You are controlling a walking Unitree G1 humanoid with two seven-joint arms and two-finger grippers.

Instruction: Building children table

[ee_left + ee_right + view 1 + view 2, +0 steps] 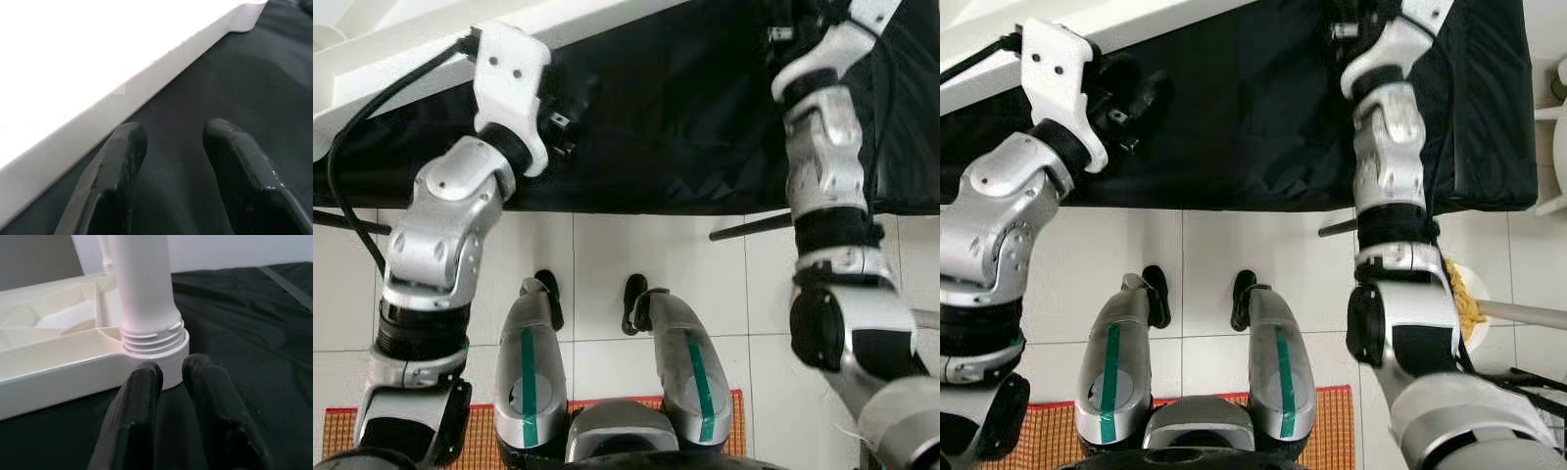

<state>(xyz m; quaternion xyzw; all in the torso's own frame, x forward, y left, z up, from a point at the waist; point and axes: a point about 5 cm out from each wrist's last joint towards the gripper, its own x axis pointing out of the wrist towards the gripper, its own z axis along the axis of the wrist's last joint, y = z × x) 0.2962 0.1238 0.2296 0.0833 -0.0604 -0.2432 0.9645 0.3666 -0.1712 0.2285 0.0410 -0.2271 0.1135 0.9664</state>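
The robot stands at the near edge of a black cloth [685,127] spread over a raised surface, both arms reaching out across it toward the white table top [58,362] that lies upside down on the cloth, at the far left of what it looks down on. Laid this way, the underside faces up, so the legs can go into the corner sockets from above.

The right gripper [168,377] sits low on the cloth, just beside the corner socket, its two fingers parted by a narrow gap and pinching nothing. A white leg [144,289] stands upright in that socket, a few thread rings visible above the collar, so by my guess it is not screwed fully home. The gripper looks placed to steady the corner or nudge it.

The left gripper [173,166] hovers over the cloth beside the table's long edge [161,73], jaws spread, empty.

The table is plain glossy white plastic, ribbed underneath, with rounded corners.
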